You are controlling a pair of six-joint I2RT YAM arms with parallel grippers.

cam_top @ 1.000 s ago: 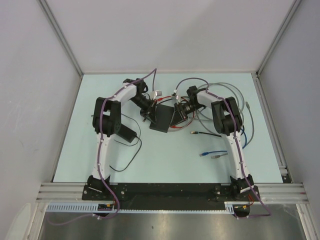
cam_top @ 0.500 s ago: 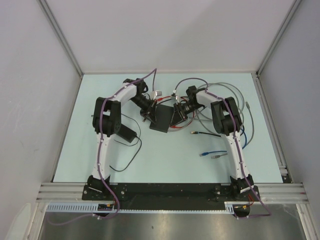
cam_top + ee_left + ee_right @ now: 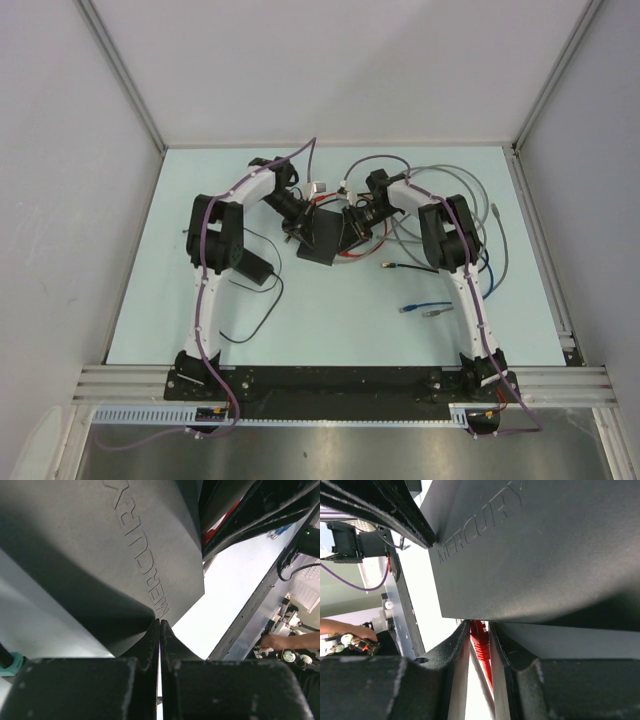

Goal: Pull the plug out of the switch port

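Right gripper (image 3: 352,222) has moved in leftward against the switch (image 3: 322,238) over the last 0.5 s; the switch has barely moved.
Its 2 fingers are pinched narrow on the red plug (image 3: 479,639) at the switch's edge, so the pull looks not yet done. Left gripper (image 3: 159,623), fingers pressed together, touches the opposite corner. The switch lies mid-table between both.

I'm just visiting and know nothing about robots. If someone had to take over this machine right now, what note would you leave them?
Left gripper: fingers shut together, tips against the edge of the switch, seemingly bracing it.
Right gripper: shut on the red plug at the switch's side.
Done: both grippers are at the switch and the plug is gripped.
Left: the plug does not look out of its port yet, so pull it straight away from the switch.
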